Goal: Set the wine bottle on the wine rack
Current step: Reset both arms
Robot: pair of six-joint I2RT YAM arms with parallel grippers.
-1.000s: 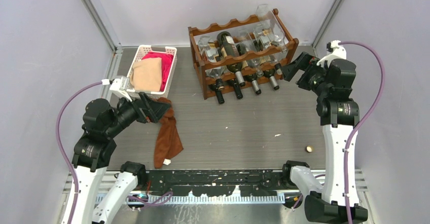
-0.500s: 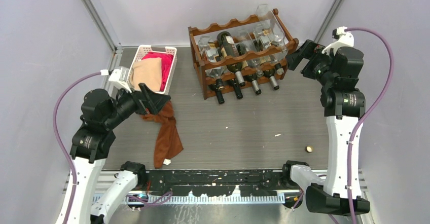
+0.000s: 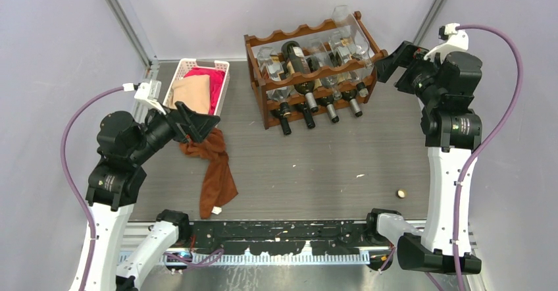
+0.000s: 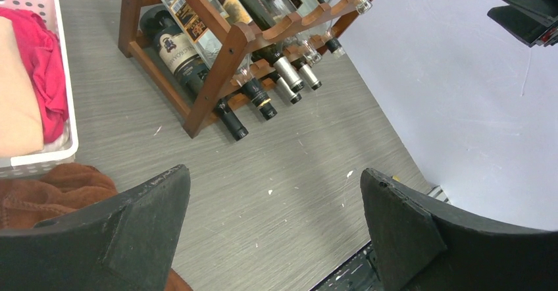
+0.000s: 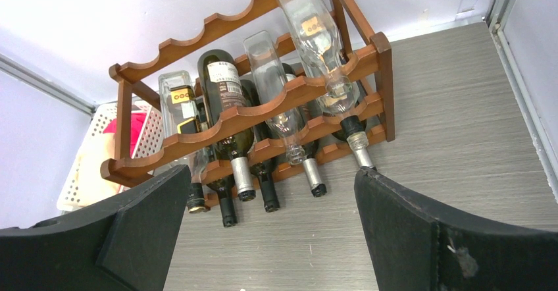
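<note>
Well left of the wine rack (image 3: 296, 31), the left gripper (image 3: 199, 118) hangs with jaws spread wide, holding nothing. Wine bottles (image 3: 297, 59) lie across the rack's tiers, necks toward the arms. Just right of the rack, the right gripper (image 3: 388, 60) gapes wide, empty.

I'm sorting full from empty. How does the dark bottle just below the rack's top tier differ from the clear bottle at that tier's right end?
The dark bottle is opaque with a white label; the clear bottle is see-through, looks empty and has a small yellowish label. The dark bottle's neck wears a silver capsule; the clear bottle's neck looks bare. Both lie on the rack, necks toward the near side.
</note>
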